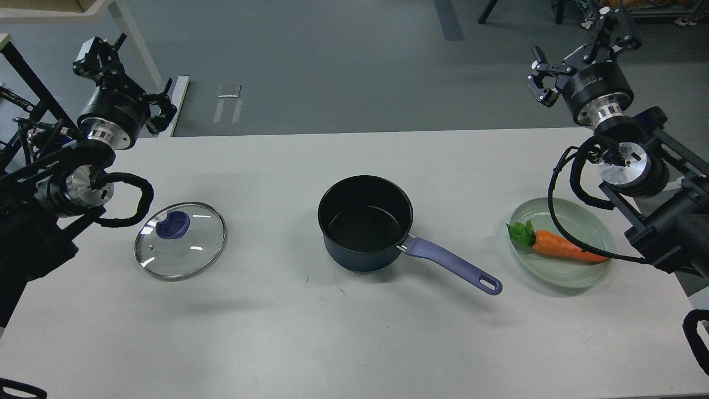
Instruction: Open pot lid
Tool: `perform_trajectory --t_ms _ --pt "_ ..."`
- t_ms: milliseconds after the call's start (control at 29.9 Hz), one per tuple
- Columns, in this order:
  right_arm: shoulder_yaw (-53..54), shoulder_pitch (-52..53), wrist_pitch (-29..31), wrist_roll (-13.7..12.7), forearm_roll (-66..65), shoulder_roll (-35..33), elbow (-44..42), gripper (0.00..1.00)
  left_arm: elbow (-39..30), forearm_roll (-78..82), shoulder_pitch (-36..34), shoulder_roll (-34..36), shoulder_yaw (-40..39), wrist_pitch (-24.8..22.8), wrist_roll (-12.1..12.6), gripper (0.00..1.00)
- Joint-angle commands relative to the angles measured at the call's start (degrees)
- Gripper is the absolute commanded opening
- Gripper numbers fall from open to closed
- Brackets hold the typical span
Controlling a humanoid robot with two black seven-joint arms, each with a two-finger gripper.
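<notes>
A dark blue pot (365, 223) with a purple handle (451, 265) stands uncovered at the middle of the white table (354, 332). Its glass lid (180, 242) with a blue knob (173, 224) lies flat on the table to the pot's left, apart from it. My left gripper (128, 77) is open and empty, above the table's far left edge, behind the lid. My right gripper (579, 51) is open and empty, beyond the far right corner.
A pale green plate (576, 276) with an orange carrot (568, 248) sits at the right, partly under my right arm's cable. A white table leg (166, 94) stands on the floor behind the left gripper.
</notes>
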Motion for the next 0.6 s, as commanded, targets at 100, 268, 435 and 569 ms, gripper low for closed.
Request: perform_trajectory --t_ms 100,268,435,569 --pt "3.56 -4.69 0.42 -0.02 1.89 3.12 -0.87 1.0 1.7 -0.07 3.23 -2.98 -2.15 -0.31 0.01 0.99" --pt "6.12 -6.02 0.51 -0.11 1.89 5.59 -0.78 1.0 4.26 -0.07 4.64 -4.91 -2.33 -1.54 0.01 0.99" --pt "6.29 -6.19 0.51 0.06 1.8 5.33 -0.69 1.0 4.34 0.1 5.34 -5.18 -2.33 -1.98 0.01 0.99" --pt "6.21 -6.19 0.6 -0.02 1.8 5.06 -0.43 1.0 4.17 0.1 5.34 -4.21 -2.42 -1.89 0.01 0.99"
